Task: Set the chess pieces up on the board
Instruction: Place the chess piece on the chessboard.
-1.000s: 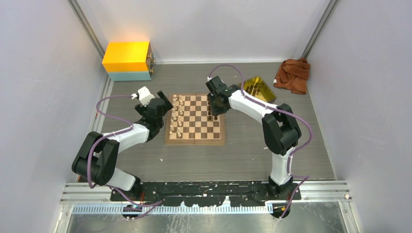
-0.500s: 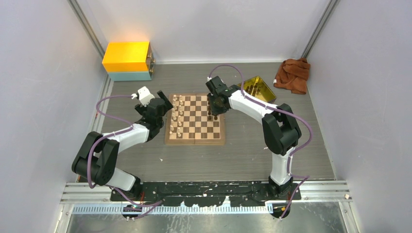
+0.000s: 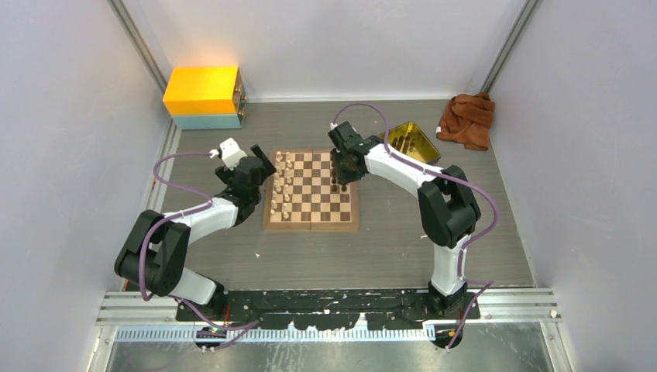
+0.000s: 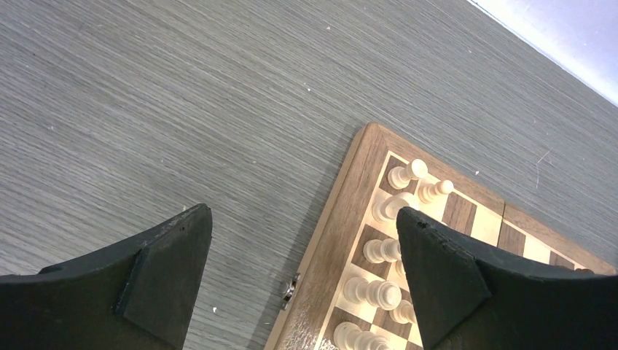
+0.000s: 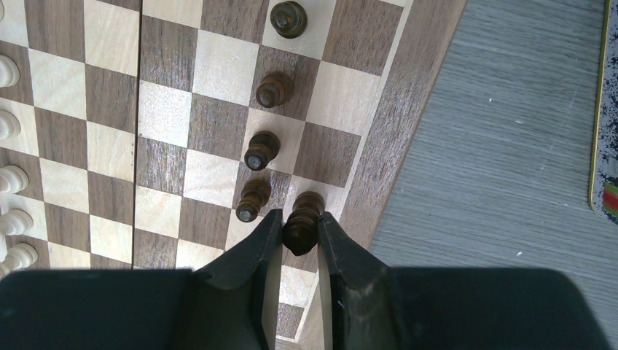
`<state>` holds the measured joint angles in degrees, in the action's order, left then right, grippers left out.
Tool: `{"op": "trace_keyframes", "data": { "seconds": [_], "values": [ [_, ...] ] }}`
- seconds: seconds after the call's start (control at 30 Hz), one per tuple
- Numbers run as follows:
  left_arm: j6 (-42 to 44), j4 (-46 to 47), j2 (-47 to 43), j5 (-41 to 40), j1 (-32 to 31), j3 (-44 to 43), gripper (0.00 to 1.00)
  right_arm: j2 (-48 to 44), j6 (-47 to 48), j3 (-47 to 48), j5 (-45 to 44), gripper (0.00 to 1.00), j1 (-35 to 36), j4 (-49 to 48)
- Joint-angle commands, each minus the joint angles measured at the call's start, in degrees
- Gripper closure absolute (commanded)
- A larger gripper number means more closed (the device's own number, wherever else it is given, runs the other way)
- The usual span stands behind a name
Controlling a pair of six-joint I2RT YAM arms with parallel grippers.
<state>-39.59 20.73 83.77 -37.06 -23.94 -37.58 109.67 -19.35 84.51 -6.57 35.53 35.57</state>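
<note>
Two arms bend toward the board [image 3: 318,208] — right hand [image 5: 300,220] grips dark piece [image 5: 305,207].

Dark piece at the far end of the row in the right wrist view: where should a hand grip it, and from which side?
Probably from straight above, pinching the dark piece just under its head. It stands upright; squares either side are bare, but its neighbour stands along the row, so pinch across it.
</note>
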Motion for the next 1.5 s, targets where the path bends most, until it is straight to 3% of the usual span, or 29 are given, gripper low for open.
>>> {"op": "trace_keyframes", "data": {
  "seconds": [0.0,0.87,1.47],
  "values": [
    [0.7,2.8,-0.1,-2.1,-0.3,-0.9,0.03,-2.0,0.4,-0.8,-0.7,0.81,0.4,-0.5],
    [0.4,2.3,-0.8,-2.4,-0.6,-0.7,0.02,-3.8,0.4,-1.5,-1.0,0.60,0.5,-0.4],
    [0.3,2.1,-1.6,-2.7,-0.7,-0.7,0.02,-7.3,2.0,6.0,-2.6,0.59,1.6,4.2]
  ]
}}
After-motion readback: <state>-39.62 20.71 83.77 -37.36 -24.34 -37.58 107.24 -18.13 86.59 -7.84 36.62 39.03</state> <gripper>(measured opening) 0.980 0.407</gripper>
